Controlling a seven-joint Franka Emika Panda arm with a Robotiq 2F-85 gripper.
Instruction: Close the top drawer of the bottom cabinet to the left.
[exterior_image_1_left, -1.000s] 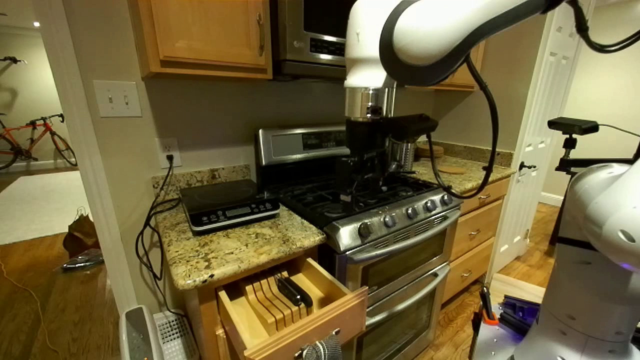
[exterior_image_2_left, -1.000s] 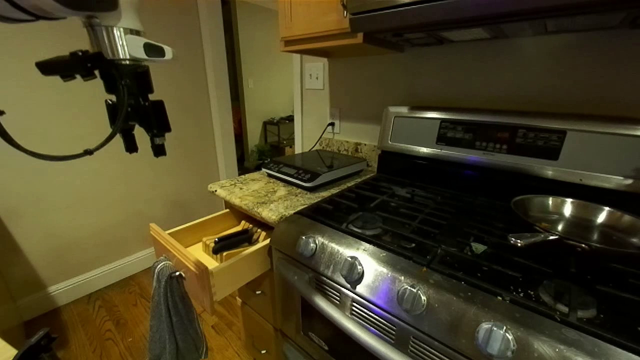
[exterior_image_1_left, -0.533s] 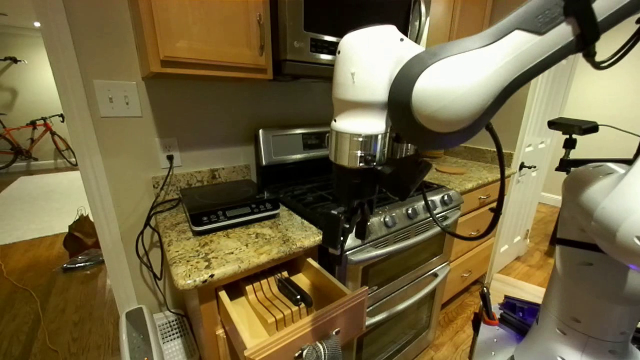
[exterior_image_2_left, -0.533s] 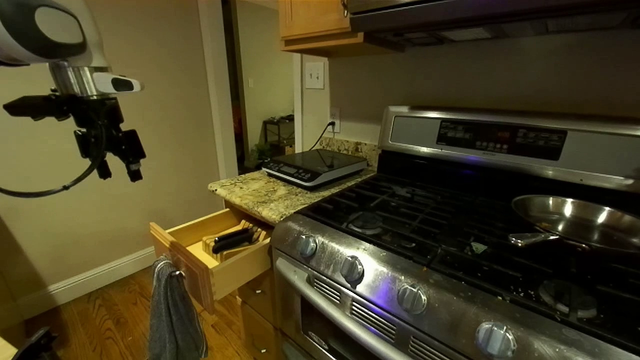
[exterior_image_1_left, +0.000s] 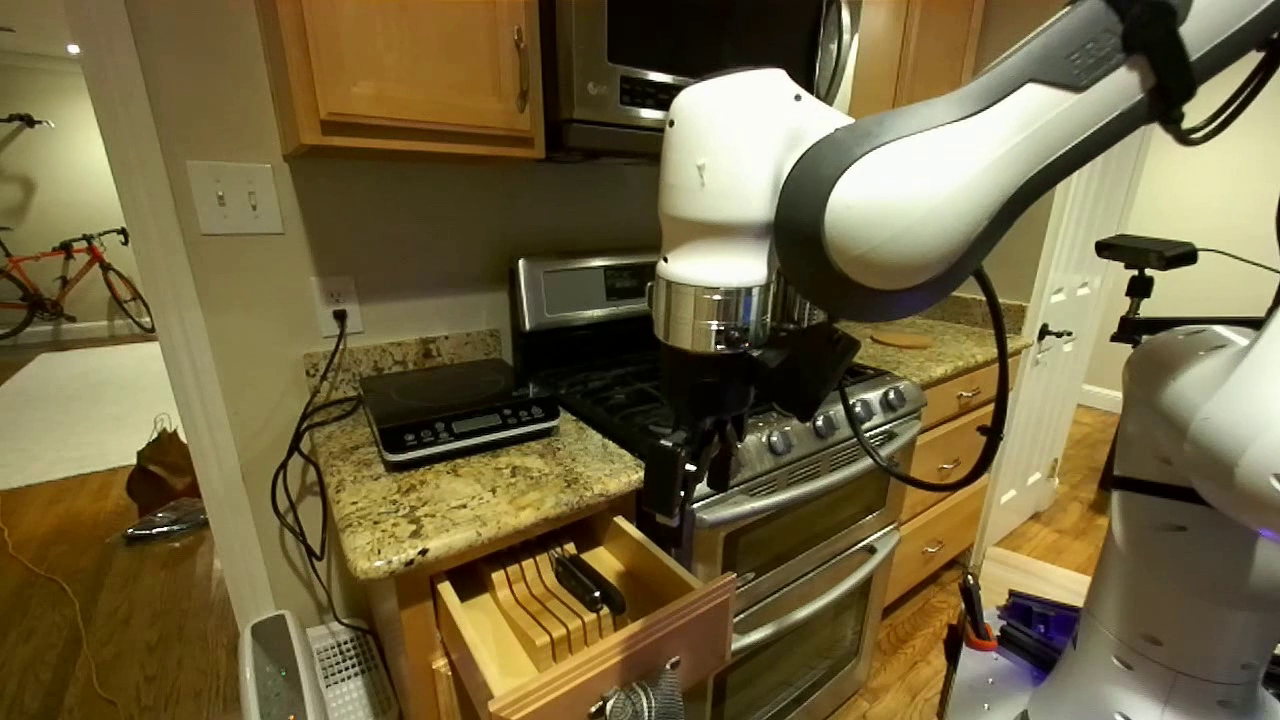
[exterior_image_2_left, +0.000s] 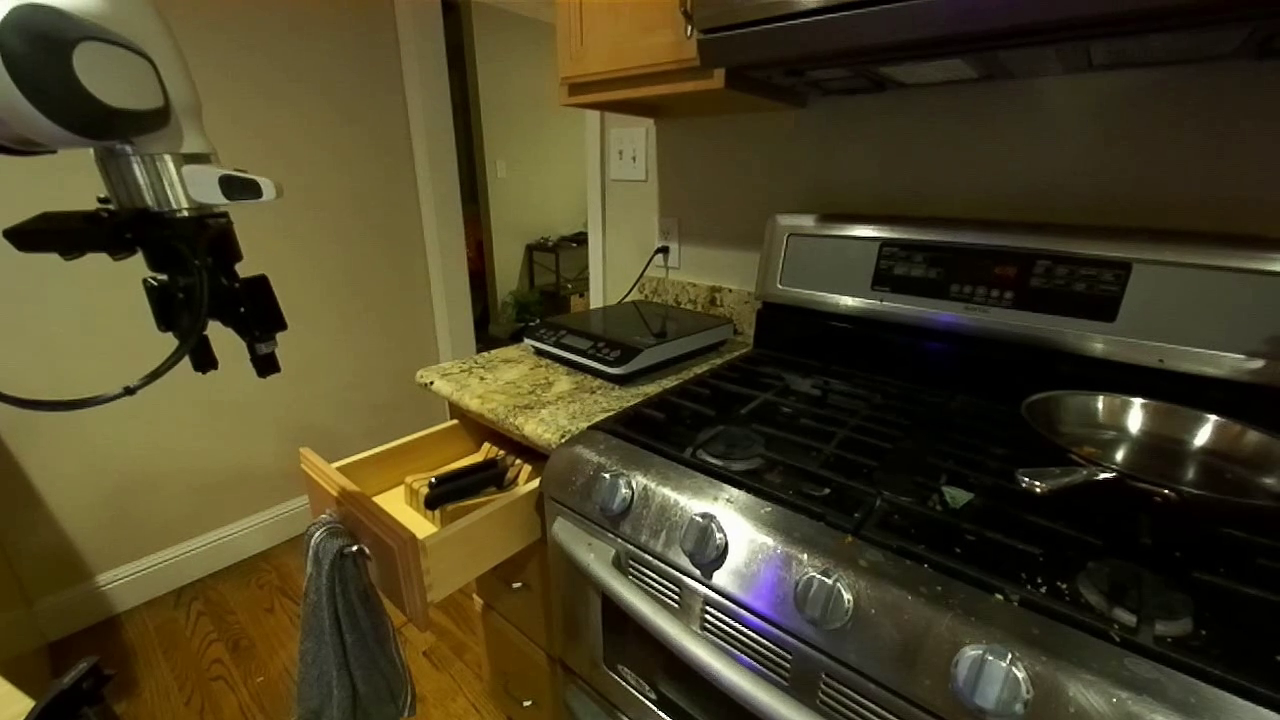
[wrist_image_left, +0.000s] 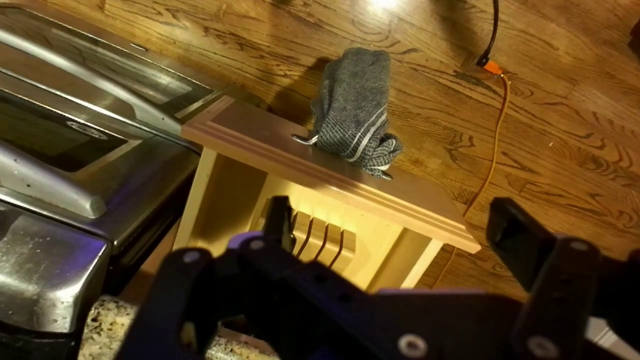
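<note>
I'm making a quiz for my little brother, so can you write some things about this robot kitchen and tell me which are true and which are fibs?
1. A towel hangs from the open drawer. True.
2. The pincer is open. True.
3. The towel is pink. False: it is gray.
4. A frying pan sits on the stove. True.
5. The frying pan is upside down. False: its open side faces up.
6. The pincer is touching the drawer. False: it hangs apart from it, higher up.
</note>
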